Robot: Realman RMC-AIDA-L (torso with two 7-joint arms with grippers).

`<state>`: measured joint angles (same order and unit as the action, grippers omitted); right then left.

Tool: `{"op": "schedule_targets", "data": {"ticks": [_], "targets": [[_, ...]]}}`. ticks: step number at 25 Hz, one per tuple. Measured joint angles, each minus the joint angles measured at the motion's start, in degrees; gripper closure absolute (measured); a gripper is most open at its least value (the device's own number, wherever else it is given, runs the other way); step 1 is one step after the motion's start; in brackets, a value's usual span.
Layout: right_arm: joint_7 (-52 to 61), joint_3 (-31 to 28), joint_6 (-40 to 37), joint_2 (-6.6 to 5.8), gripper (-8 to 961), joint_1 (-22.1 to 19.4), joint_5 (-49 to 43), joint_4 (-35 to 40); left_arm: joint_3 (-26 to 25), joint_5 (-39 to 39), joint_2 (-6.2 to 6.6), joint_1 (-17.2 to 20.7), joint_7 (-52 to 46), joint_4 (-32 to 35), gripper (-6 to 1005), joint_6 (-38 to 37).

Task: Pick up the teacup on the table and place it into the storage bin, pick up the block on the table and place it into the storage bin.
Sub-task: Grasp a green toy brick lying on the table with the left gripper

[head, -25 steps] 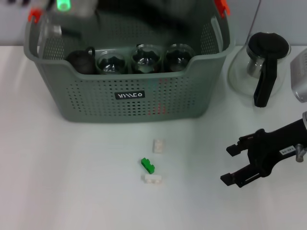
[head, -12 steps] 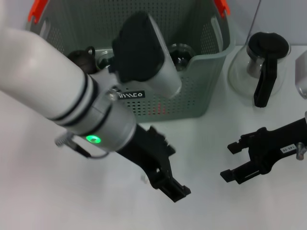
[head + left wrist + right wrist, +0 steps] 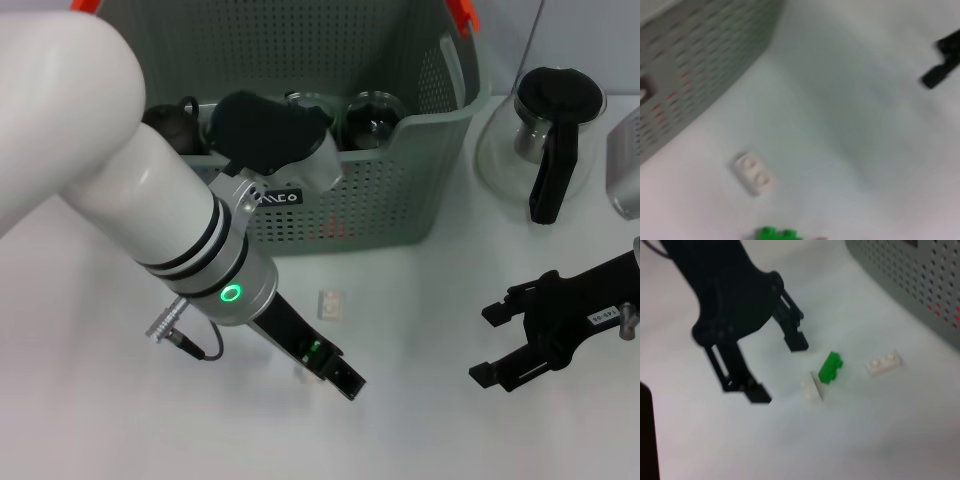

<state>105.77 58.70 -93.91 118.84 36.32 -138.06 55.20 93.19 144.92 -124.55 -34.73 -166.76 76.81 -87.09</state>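
Observation:
The grey-green perforated storage bin stands at the back of the white table, with glass cups and a dark round one inside it. No teacup shows on the table. A green block lies in front of the bin, with one white block close beside it and another white block nearer the bin. My left gripper is open and empty, low over the table, its fingertips just beside the green block. In the head view my left gripper covers most of the green block. My right gripper is open and empty at the right.
A glass pot with a black lid and handle stands right of the bin. A metal object sits at the right edge. The left wrist view shows the bin wall, the white block and the green block.
My left arm has swung from over the bin down to the table, and its gripper now sits at the green block. The right gripper has barely moved.

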Motion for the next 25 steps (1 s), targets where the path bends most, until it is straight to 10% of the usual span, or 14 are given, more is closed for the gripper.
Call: {"op": "schedule_targets", "data": {"ticks": [25], "targets": [[-3.64,0.81,0.53,0.63,8,1.53,-3.35,-0.07,1.76,5.22,0.19,-2.01,4.44,-4.92,99,6.06]]}}
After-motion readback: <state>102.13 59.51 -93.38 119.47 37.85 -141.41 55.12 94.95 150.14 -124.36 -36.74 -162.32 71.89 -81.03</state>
